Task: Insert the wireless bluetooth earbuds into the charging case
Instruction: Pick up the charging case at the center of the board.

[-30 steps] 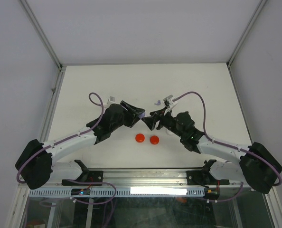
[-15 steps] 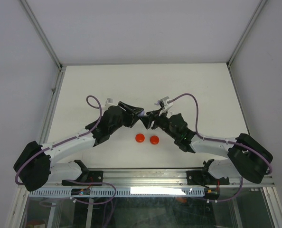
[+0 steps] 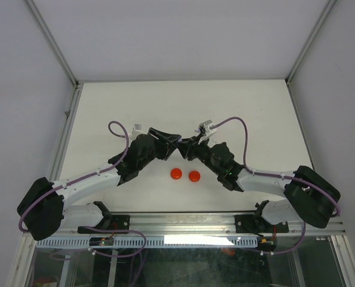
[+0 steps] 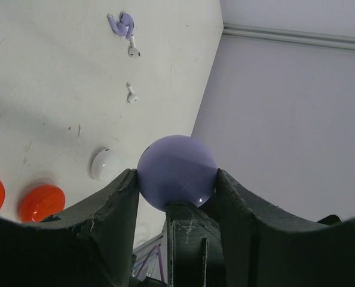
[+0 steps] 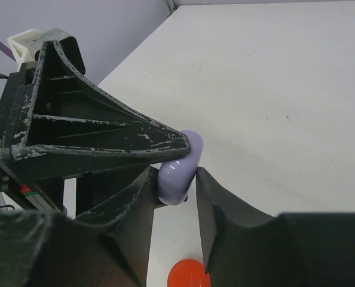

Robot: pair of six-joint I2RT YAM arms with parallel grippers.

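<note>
Left hand point(image 4: 176, 177) grips lilac case point(image 4: 177, 167); right hand's point(image 5: 176, 177) fingers closely flank its edge

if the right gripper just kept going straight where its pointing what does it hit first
The lilac case held in the left gripper; it sits between the jaws of the right gripper. Just behind it, as far as depth shows, is the left gripper's finger, so there is almost no free travel.

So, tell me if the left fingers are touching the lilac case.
Touching. Left wrist view: the left fingers clamp the lilac case on both sides.
</note>
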